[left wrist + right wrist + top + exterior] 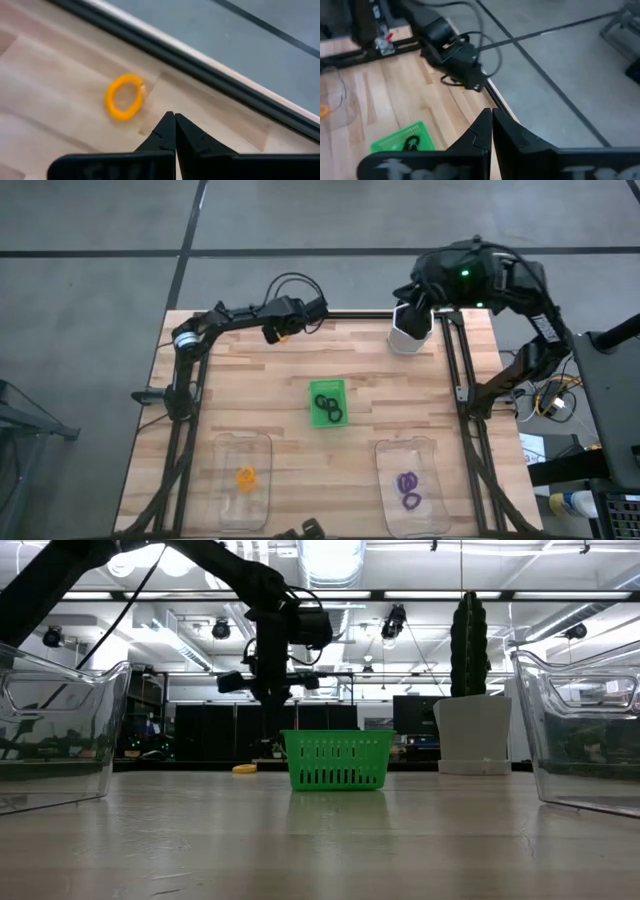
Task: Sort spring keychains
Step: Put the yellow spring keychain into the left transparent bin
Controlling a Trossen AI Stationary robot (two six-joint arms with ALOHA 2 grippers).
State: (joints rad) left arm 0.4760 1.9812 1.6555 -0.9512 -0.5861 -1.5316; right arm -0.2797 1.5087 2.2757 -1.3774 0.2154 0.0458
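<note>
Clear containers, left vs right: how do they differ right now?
The left container holds orange spring keychains; the right container holds purple spring keychains. The left one sits on the left arm's side of the table, the right one on the right arm's. Both are clear, about equal in size, and at the near edge.

Left gripper (281,330) over orange keychain (283,335) near far edge; black keychains (328,407) in green tray (327,386).

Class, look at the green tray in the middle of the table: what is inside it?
Inside the green tray lie black spring keychains, coiled loops overlapping one another. The overlap hides their exact number. In the low view, the tray's slotted wall covers them completely.
</note>
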